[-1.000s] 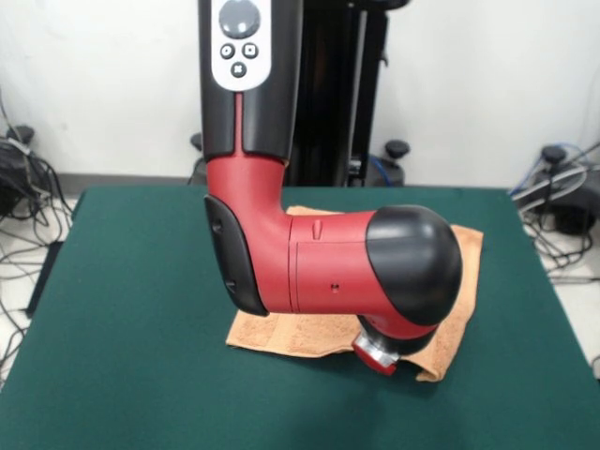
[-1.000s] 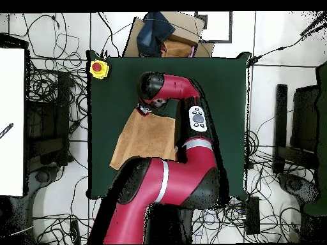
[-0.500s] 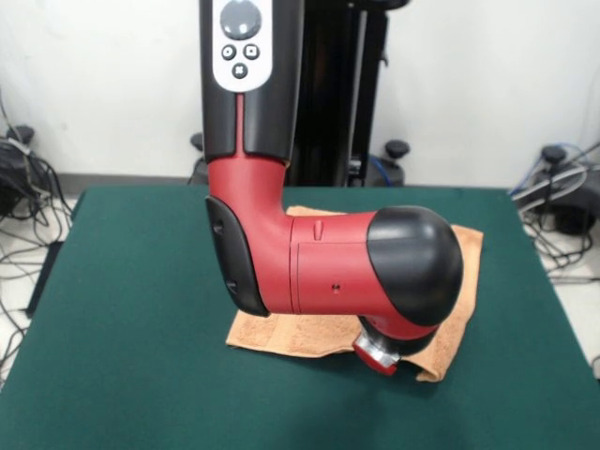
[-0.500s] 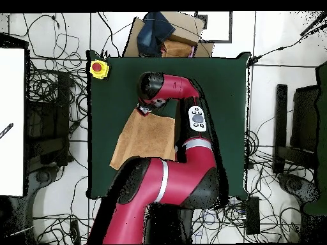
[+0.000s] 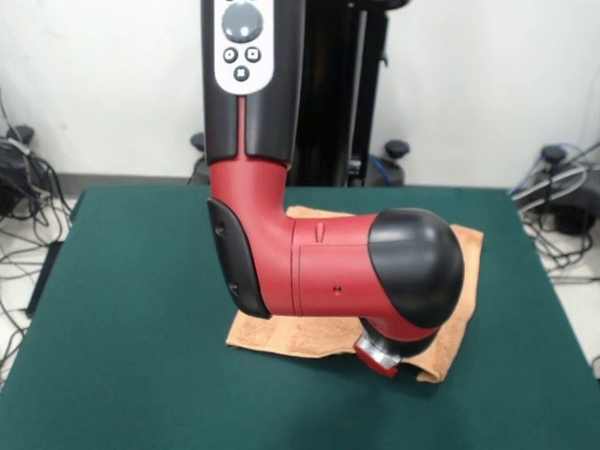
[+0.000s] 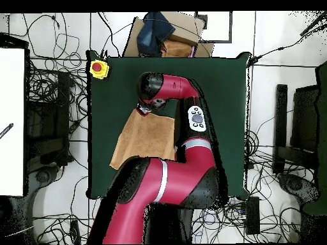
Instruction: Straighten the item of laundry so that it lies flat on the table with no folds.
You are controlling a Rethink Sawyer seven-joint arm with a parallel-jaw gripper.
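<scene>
Fingers themselves could not be made out from where I stood; the gripper showed only as a red and silver collar poking out under the arm's black rounded joint, so whether it was spread or pinching anything I cannot tell. It sat low over the towel's front right corner in the front view, right at the cloth, though contact was hidden.

That corner of the peach-orange towel looked bunched and slightly lifted, with a thicker fold along the right edge, while the front hem to the left lay flat on the dark green worktop. Most of the cloth was covered by the red forearm, which ran level across it. A strip of towel showed behind the arm and out to the right.

From overhead, the towel lay left of the worktop's middle as a slanted four-sided patch, its lower edge tucked under the robot's big red shoulder. The gripper sat at the towel's upper corner, beneath the black joint.

Farther off, a yellow box with a red button rested at the worktop's upper left corner, well apart from the cloth. Beyond the far edge lay a cardboard box with dark blue fabric on it.
</scene>
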